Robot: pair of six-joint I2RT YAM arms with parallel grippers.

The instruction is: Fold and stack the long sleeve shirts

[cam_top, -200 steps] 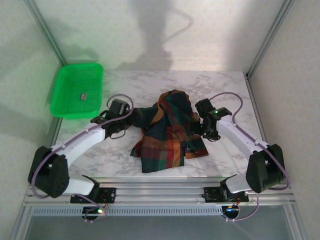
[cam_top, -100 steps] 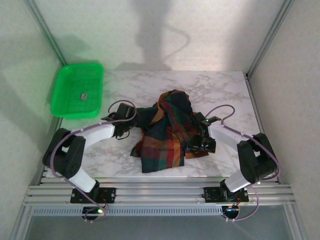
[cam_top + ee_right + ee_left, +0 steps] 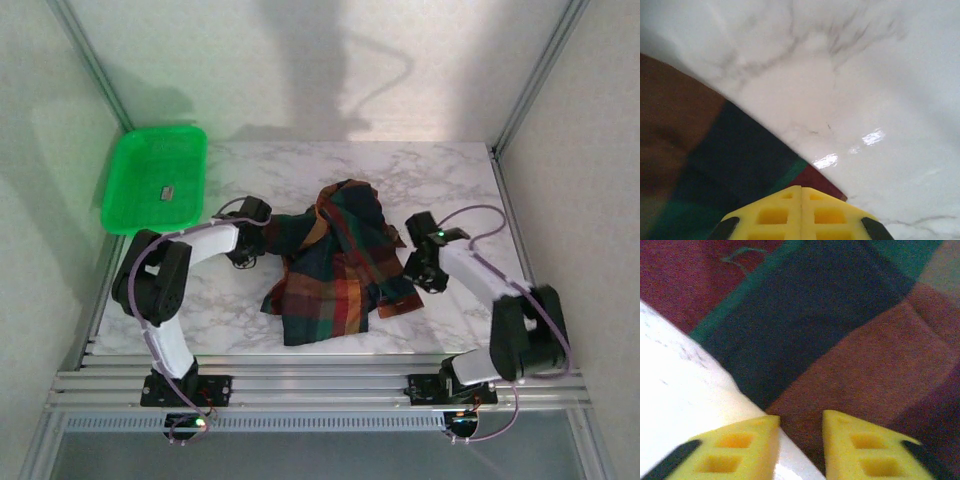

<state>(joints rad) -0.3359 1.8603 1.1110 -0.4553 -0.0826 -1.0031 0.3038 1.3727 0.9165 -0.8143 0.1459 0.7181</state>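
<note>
Top external: plaid long sleeve shirt (image 3: pixel 335 265) lies crumpled mid-table on the marble table (image 3: pixel 450 180), collar end bunched toward the far side, lower part spread flatter toward my bases. Green plastic tray (image 3: pixel 150 160) sits at the far left corner, well apart from the shirt, with a small dark item (image 3: pixel 167 192) in it that is too small to identify.

My left gripper (image 3: pixel 264 240) is low at the shirt's left edge, on the dark sleeve part. Left wrist: yellow fingers (image 3: pixel 747 440) stand a narrow gap apart (image 3: pixel 800 425), and the cloth's (image 3: pixel 840 340) hem runs diagonally into that gap, with bare marble (image 3: pixel 675 375) to one side. Possibly pinching the hem, but I can't tell from this angle.

My right gripper (image 3: pixel 408 272) is down at the shirt's right edge. Right wrist: fingers pressed fully together (image 3: pixel 801 192), tips right at a red corner of the cloth (image 3: pixel 700 165), with marble (image 3: pixel 865 75) beyond it.
</note>
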